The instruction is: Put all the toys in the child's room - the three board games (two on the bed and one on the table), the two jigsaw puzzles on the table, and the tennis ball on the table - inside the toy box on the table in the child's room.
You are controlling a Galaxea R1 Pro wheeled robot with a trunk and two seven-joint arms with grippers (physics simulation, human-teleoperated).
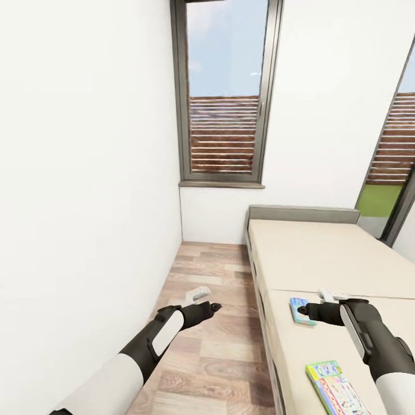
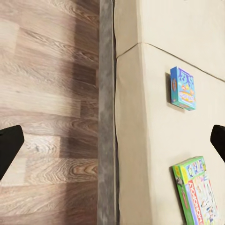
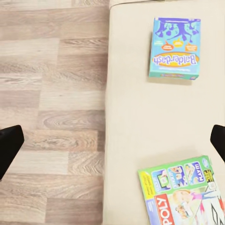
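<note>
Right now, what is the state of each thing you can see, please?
Blue game: flat on the bed, untouched.
Green game: flat on the bed, apart from the blue one.
Bed: no bedding, only the two games on it.
Window: closed.
Left gripper: open, empty, over the floor.
Right gripper: open, empty, over the bed.

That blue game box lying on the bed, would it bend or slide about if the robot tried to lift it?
The blue game box looks like a flat printed carton with square edges, so it is probably stiff and light. Lying flat on the soft-looking bed, it likely won't roll or tip. Its low profile may give a pincer little edge to catch.
</note>
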